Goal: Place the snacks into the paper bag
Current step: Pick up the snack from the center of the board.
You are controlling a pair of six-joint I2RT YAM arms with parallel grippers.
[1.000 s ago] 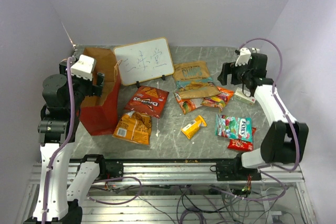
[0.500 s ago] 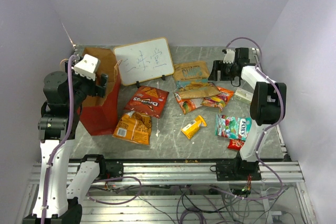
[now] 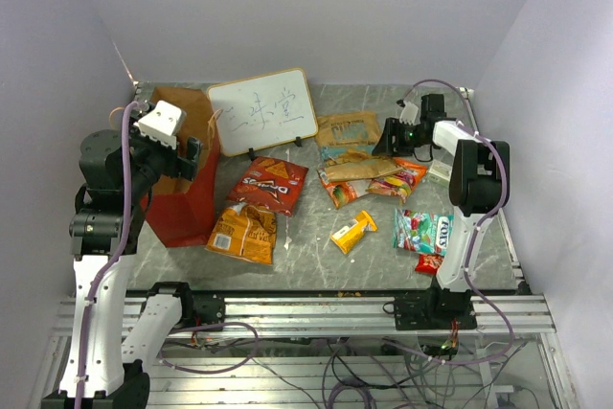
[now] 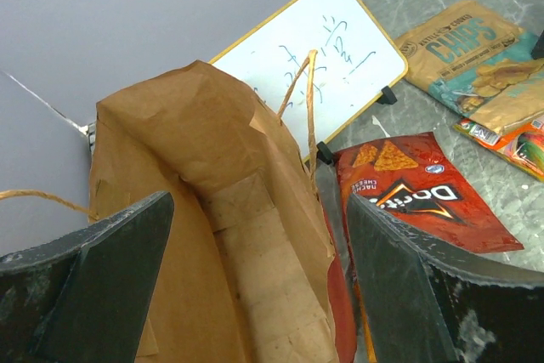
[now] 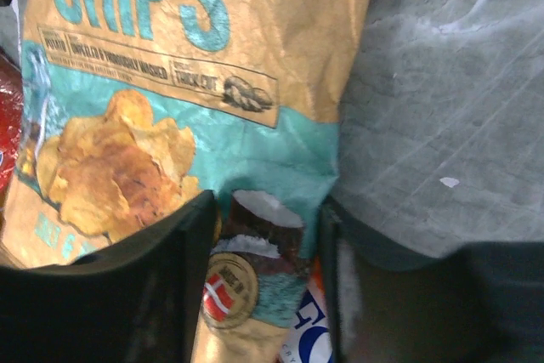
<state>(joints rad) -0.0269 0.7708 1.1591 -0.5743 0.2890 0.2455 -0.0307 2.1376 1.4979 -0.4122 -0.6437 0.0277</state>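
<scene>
Both grippers are shown: left gripper held open over the paper bag, right gripper set astride a chip bag at its edge, clamping unclear.

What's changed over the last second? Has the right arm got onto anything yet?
The right gripper swung in from the far right, leftward and down onto the brown chip bag. Its jaws have narrowed and now straddle the bag's edge; whether they grip it yet is unclear. The left gripper stayed over the paper bag, jaws open. The red Doritos bag and orange chip bag lie as before.
</scene>
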